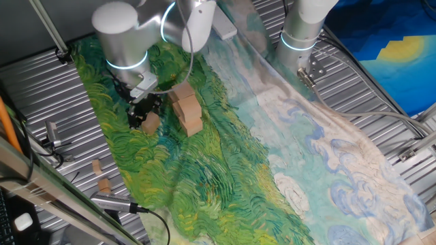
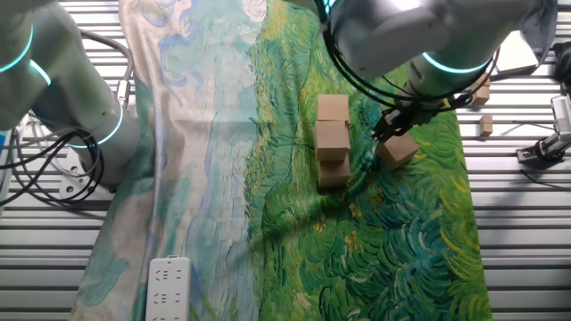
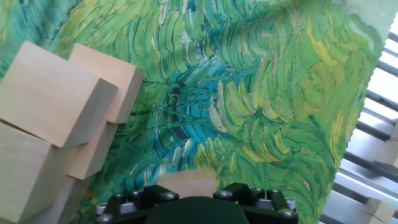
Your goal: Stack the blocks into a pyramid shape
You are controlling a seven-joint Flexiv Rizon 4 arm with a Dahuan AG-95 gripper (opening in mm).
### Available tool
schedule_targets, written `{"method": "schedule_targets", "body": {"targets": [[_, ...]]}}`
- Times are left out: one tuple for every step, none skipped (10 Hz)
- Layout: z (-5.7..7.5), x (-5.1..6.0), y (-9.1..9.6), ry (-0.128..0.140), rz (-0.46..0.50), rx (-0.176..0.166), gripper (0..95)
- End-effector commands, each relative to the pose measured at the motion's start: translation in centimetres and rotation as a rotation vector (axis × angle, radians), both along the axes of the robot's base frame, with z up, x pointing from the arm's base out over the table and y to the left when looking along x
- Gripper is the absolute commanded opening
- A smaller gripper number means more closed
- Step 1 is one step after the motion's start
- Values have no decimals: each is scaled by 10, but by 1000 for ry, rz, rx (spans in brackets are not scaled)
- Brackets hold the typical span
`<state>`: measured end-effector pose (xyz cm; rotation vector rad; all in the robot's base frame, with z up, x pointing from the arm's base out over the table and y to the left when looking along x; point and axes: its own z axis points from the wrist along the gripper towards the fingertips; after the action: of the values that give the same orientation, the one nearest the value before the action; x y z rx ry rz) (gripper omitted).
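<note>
1. While we look down from one fixed view, we see the gripper (image 1: 144,112) low over the painted cloth (image 1: 225,184), its dark fingers (image 1: 135,114) open above a single block (image 1: 150,122).
2. We find that block sitting on or just above the cloth; we cannot tell which.
3. We see a cluster of blocks (image 1: 186,109) just beside the gripper, apart from the single block, with upper blocks resting on lower ones.
4. From the other fixed view we count three faces in the cluster (image 2: 333,141), lined up in a row, and the single block (image 2: 397,150) lies near it to one side, under the gripper (image 2: 395,125).
5. Through the hand view we see the single block (image 3: 186,184) beyond the gripper's black jaws, and the cluster (image 3: 56,118) fills the left edge.
6. We notice two small wooden bits (image 1: 100,175) on the metal table (image 1: 54,102), well apart from the cloth's blocks.
</note>
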<state>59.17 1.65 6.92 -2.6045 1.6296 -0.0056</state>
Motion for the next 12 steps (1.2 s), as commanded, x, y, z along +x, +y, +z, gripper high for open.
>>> {"method": "schedule_targets", "body": {"targets": [[0, 0, -1, -2, -5, 42, 760], [0, 0, -1, -2, -9, 45, 760], [0, 0, -1, -4, -7, 47, 760], [0, 0, -1, 8, -19, 70, 760], [0, 0, -1, 23, -21, 87, 760], [0, 0, -1, 36, -34, 81, 760], [0, 0, -1, 55, -52, 68, 760], [0, 0, -1, 75, -68, 62, 760], [0, 0, -1, 86, -84, 47, 760], [0, 0, -1, 90, -105, 23, 760], [0, 0, -1, 97, -122, 19, 760], [0, 0, -1, 101, -147, 1, 760]]}}
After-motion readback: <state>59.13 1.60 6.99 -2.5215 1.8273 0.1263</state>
